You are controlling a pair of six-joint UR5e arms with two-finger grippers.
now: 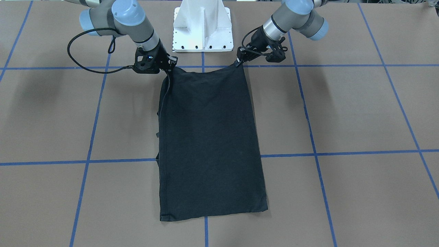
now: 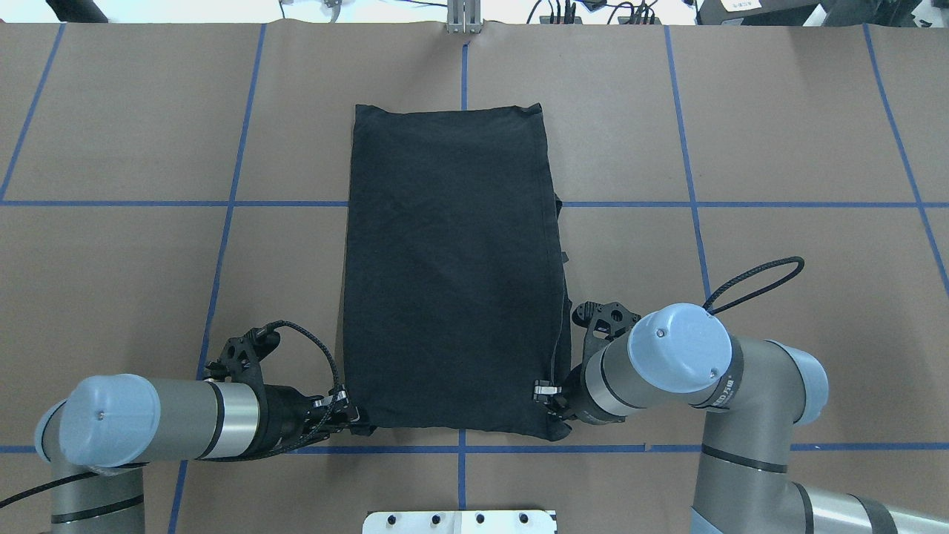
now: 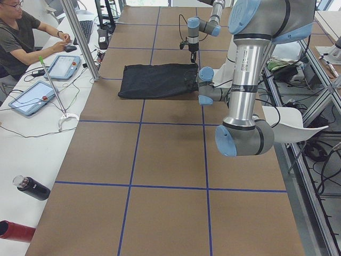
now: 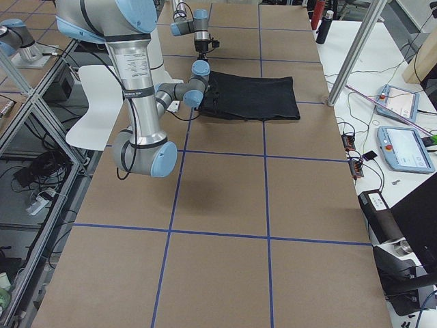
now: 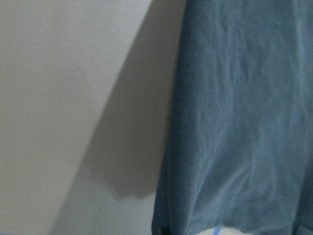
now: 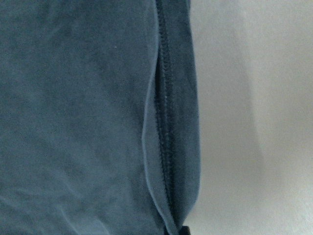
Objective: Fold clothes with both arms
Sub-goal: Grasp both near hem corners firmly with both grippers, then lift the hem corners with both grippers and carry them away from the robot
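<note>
Soft, floppy black cloth T-shirt (image 1: 209, 144) needs corner holds: black left gripper (image 1: 237, 62) and black right gripper (image 1: 170, 68) pinch its top-of-frame corners

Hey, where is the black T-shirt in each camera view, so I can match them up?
Front-facing: T-shirt at centre of frame.
Overhead: centre.
Exterior left: upper middle.
Exterior right: upper middle.
Left wrist: right half.
Right wrist: left two-thirds.
Landmark: blue tape line passing under the part farthest from the robot, exterior views only.
</note>
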